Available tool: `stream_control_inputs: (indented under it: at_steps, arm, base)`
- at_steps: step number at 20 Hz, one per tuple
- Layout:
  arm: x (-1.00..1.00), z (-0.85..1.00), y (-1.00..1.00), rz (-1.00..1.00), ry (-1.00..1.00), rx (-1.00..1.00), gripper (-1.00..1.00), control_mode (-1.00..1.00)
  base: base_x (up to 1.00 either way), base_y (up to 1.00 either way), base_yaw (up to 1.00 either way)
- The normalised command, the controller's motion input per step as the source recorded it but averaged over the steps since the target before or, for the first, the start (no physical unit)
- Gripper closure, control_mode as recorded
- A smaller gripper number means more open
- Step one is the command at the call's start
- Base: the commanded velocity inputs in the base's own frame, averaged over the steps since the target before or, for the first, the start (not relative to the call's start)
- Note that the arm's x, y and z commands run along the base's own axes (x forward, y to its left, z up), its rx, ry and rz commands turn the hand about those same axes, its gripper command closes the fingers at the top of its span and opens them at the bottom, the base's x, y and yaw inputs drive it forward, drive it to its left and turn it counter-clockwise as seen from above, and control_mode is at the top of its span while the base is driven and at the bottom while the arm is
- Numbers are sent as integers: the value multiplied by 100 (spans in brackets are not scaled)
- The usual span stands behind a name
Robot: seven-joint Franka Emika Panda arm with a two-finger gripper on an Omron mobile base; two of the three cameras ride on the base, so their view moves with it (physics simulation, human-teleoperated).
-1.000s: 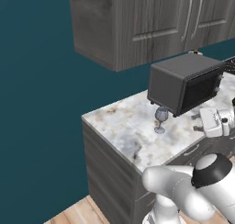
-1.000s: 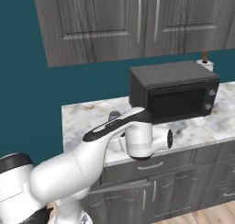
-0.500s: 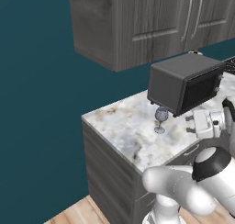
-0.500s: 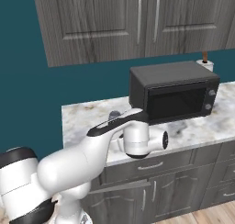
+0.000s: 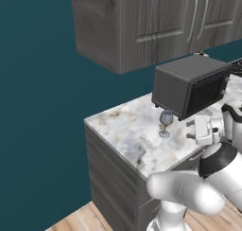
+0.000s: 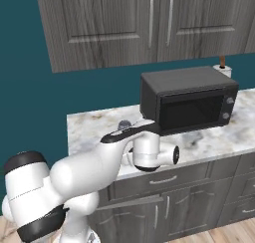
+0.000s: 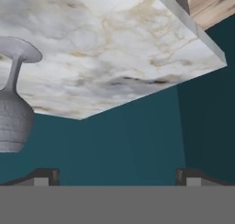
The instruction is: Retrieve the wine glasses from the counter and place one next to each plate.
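Gripper (image 7: 117,175) spread wide, holding nothing. Wine glass (image 5: 166,122) – translucent, thin stem, round foot – stands on the marbled counter (image 5: 127,130) just left of the boxy dark microwave (image 5: 191,85); bare worktop toward the left edge.

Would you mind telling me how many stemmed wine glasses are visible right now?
1: a translucent grey-blue stemmed wine glass stands on the marbled counter beside the dark microwave. Another may be hidden.

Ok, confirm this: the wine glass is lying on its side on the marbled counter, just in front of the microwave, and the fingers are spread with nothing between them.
Wrong on one point: the wine glass stands upright on its foot, as the left base view shows. The rest holds: it is on the marbled counter, just in front of the microwave, and the fingers are spread with nothing between them.
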Motion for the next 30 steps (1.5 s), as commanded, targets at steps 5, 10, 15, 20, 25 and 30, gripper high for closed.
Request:
stream_control_inputs:
  at_steps: [5,10,15,20,25,30]
  arm:
    - [15,-3,0,0,0,0,-100,-100]
    - [30,-5,0,0,0,0,-100,-100]
    - [28,-7,0,0,0,0,-100,-100]
    - [4,-16,7,0,0,1,-100,-100]
    - [2,-20,4,3,0,3,-100,-100]
    - [14,-10,1,2,0,3,-100,-100]
  base:
    - [0,0,0]
    - [0,0,0]
    - [0,0,0]
    - [0,0,0]
    - [0,0,0]
    - [0,0,0]
